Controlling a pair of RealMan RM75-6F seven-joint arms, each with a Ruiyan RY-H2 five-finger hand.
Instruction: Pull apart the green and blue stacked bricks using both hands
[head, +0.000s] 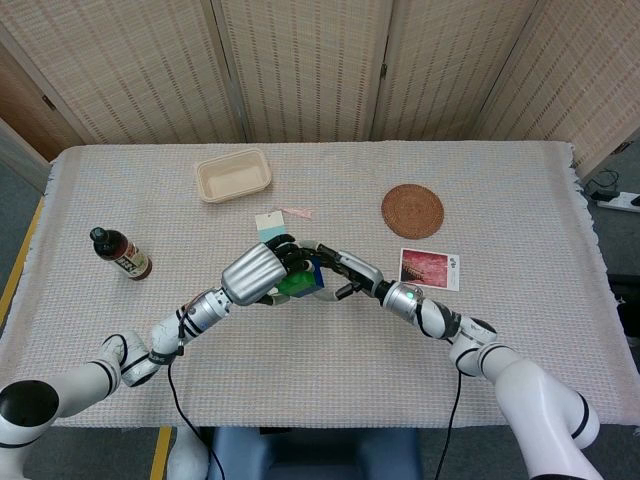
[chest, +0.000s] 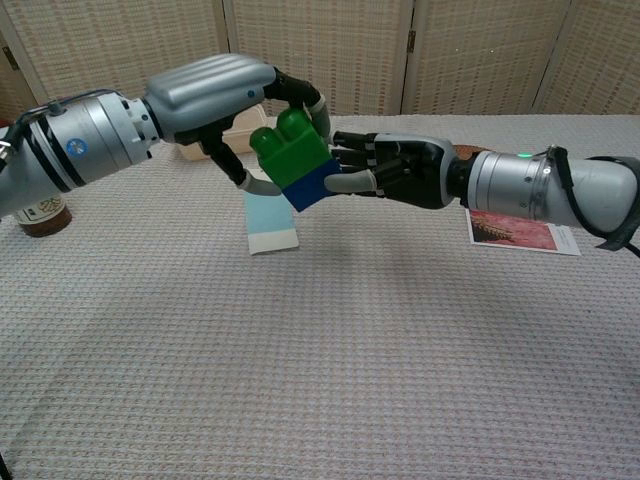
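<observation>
My left hand (head: 252, 272) (chest: 205, 90) grips a green brick (chest: 290, 150) (head: 292, 285) stacked on a blue brick (chest: 312, 187) (head: 316, 274), holding the tilted pair above the table. My right hand (head: 345, 277) (chest: 400, 168) has come in from the right. Its extended fingers (chest: 350, 145) lie along the far side of the stack and its thumb (chest: 345, 183) touches the blue brick's edge. The fingers are still spread and not closed around the brick. In the head view my left hand covers most of the stack.
A light blue card (chest: 270, 225) (head: 268, 225) lies under the stack. A picture card (chest: 520, 228) (head: 430, 268) lies beneath my right forearm. A sauce bottle (head: 122, 254) stands at the left, with a beige tray (head: 233, 175) and a woven coaster (head: 412, 211) farther back.
</observation>
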